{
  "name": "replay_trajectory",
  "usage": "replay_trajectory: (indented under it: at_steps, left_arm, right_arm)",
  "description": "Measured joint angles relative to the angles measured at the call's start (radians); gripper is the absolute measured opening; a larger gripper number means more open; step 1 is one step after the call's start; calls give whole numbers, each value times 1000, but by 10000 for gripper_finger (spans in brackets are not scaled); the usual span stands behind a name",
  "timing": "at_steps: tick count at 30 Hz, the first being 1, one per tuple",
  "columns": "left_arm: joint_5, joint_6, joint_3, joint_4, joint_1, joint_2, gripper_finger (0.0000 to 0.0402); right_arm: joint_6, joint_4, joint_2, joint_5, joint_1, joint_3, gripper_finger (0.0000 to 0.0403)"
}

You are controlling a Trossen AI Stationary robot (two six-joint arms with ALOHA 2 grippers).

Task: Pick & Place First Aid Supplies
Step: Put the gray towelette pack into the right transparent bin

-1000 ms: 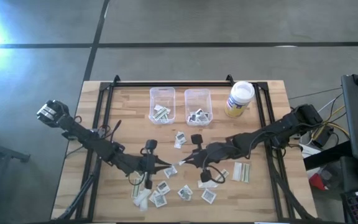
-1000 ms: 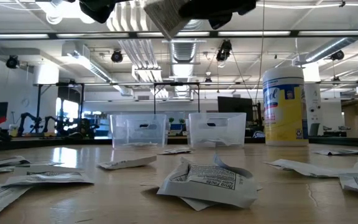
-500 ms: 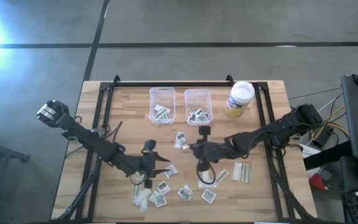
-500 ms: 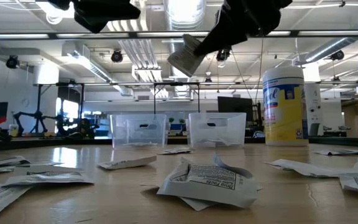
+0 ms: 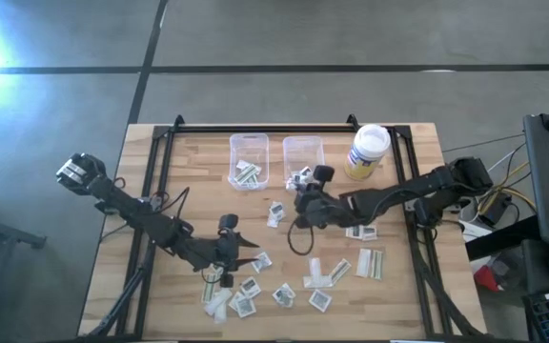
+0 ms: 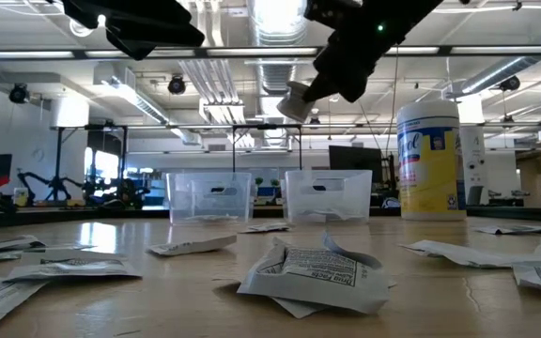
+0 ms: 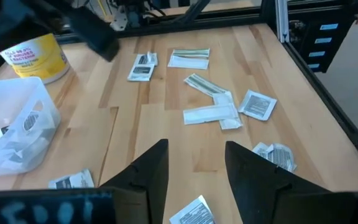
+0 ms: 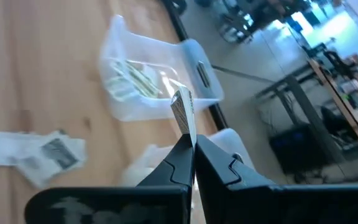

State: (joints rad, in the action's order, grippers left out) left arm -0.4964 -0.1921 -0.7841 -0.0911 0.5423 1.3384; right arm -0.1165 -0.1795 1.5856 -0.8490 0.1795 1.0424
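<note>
Nearest, loose paper packets [image 5: 255,286] lay scattered flat on the wooden table [image 5: 403,295]. The left gripper [image 5: 252,255] hovered over them, fingers apart and empty. Farther back, the right gripper [image 8: 190,144] pinched one packet [image 8: 184,111] by its edge, held above the right clear bin [image 5: 303,152]. The packets looked featherlight, thin and floppy, likely best gripped at a raised edge or corner.

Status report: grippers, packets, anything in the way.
Right gripper shut on a packet, raised near the right-hand bin. Left gripper open above the loose packets at the table's front. Nothing blocking the bin.
</note>
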Motion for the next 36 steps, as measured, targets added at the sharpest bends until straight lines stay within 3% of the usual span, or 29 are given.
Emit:
replay_trajectory:
  at_steps: [7,15,36]
  left_arm:
    - [-3,-1,0,5,0,-4,151]
    - [-87,-49,0,94,0,-60,151]
    - [-89,-121,4,167,0,-100,151]
  right_arm:
    - [-7,0,0,-49,-86,0,8]
    - [53,-5,0,-31,-205,-10,8]
    - [323,-111,0,370,-386,-26,8]
